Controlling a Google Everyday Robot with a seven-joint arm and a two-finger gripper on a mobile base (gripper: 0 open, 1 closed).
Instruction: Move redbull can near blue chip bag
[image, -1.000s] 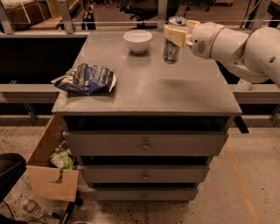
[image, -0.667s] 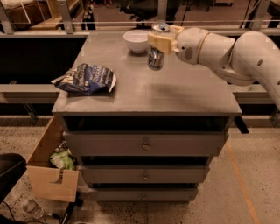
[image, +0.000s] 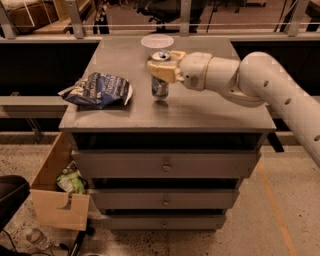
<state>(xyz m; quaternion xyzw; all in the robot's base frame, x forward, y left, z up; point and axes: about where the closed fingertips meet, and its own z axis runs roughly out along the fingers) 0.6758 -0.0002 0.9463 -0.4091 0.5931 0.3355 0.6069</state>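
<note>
The redbull can (image: 160, 86), slim, silver and blue with a silver top, is held upright in my gripper (image: 161, 70) just above the grey tabletop (image: 200, 110). The gripper's pale fingers (image: 163, 71) are shut around the can's upper part, and my white arm reaches in from the right. The blue chip bag (image: 98, 90), crumpled dark blue foil with white print, lies on the left part of the table. The can is a short way to the right of the bag and apart from it.
A white bowl (image: 157, 42) stands at the back of the table, right behind the can. The table is a drawer cabinet (image: 165, 167). An open cardboard box (image: 57, 192) with rubbish sits on the floor at lower left. A railing runs behind the table.
My gripper has carried the can leftward and forward across the table, from the back right beside the bowl to a spot near the chip bag.
</note>
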